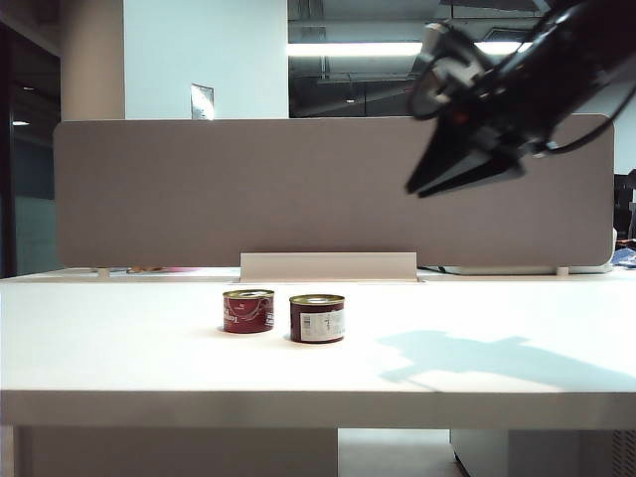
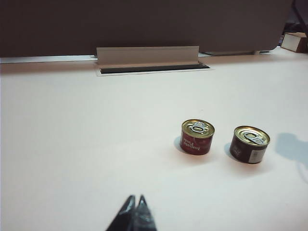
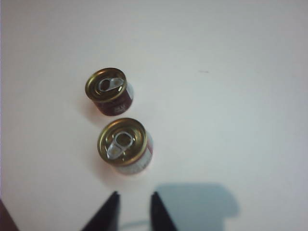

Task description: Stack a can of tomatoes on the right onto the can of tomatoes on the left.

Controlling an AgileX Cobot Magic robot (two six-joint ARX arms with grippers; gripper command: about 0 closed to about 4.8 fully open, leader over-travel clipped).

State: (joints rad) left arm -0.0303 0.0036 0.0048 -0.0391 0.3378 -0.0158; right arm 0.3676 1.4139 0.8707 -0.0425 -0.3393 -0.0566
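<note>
Here, cans: the dark-red labelled tin can point(image 1: 317, 318) and the red tin can point(image 1: 248, 311) were stood upright, pull-tabs up.
Right gripper point(image 3: 134, 208): held high, jaws slightly parted, empty.
Left gripper point(image 2: 135, 210): tips pressed together.

Office: desk point(image 1: 119, 338) with partition screen point(image 1: 179, 189) (cable slot point(image 2: 154, 69)).

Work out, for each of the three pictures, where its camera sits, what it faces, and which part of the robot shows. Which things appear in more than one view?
Exterior view: level with the table's front edge, facing the grey partition; right gripper hangs high, right of both cans.
Left wrist view: low over the table, facing the left can and right can; shut left gripper shows.
Right wrist view: high, looking down on both lids; parted right gripper shows.
Shared: both cans, standing apart.
</note>
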